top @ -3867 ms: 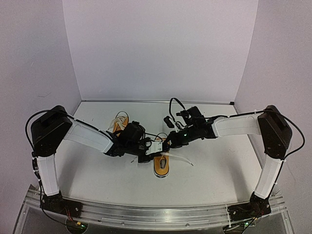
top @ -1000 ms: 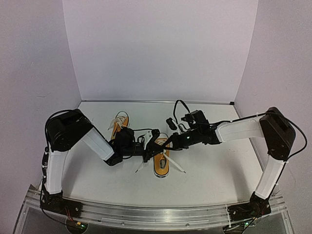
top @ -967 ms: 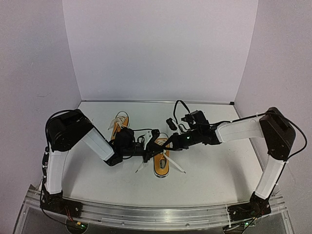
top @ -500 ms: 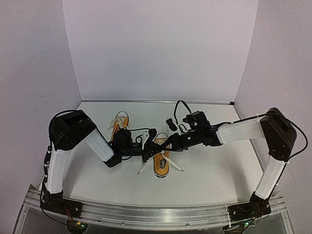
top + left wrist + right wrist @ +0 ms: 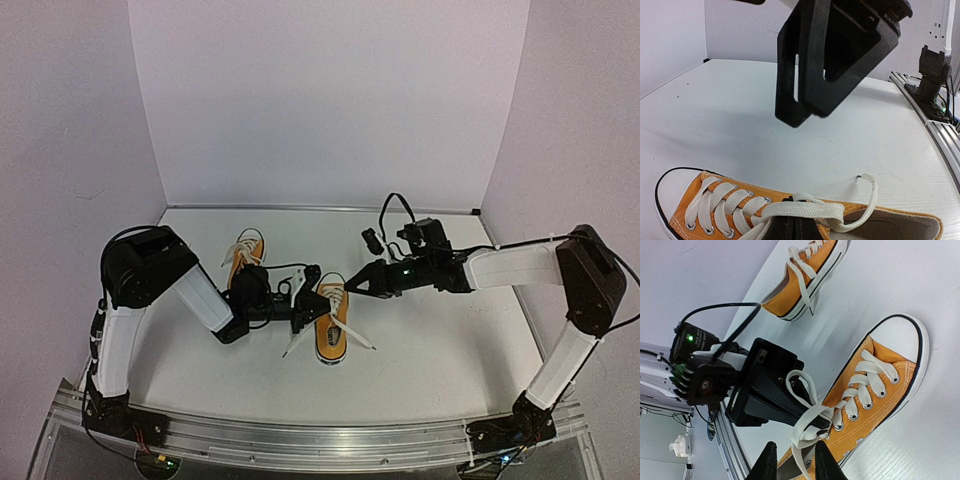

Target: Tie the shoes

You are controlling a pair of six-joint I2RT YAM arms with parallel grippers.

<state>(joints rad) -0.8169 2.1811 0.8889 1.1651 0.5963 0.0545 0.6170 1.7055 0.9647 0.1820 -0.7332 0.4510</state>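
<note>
The near shoe (image 5: 330, 335), an orange sneaker with white laces, lies mid-table, toe toward the back. The other shoe (image 5: 243, 258) lies behind it to the left. My left gripper (image 5: 308, 305) is at the near shoe's left side, shut on a loop of its lace (image 5: 807, 385) by the top eyelets. In the left wrist view the lace (image 5: 805, 212) drapes over the closed fingers, and a loose end (image 5: 870, 180) curls up. My right gripper (image 5: 352, 287) hovers just right of the shoe's toe, open; in its wrist view (image 5: 796, 465) a lace strand hangs between its fingertips.
Both arms reach inward and nearly meet over the near shoe (image 5: 875, 405). The far shoe (image 5: 790, 295) has loose laces trailing on the table. White walls close the back and sides. A metal rail (image 5: 320, 440) runs along the near edge.
My right gripper has drawn back to the right and away from the near shoe's laces. The left gripper has stayed at the shoe, still holding the lace.
</note>
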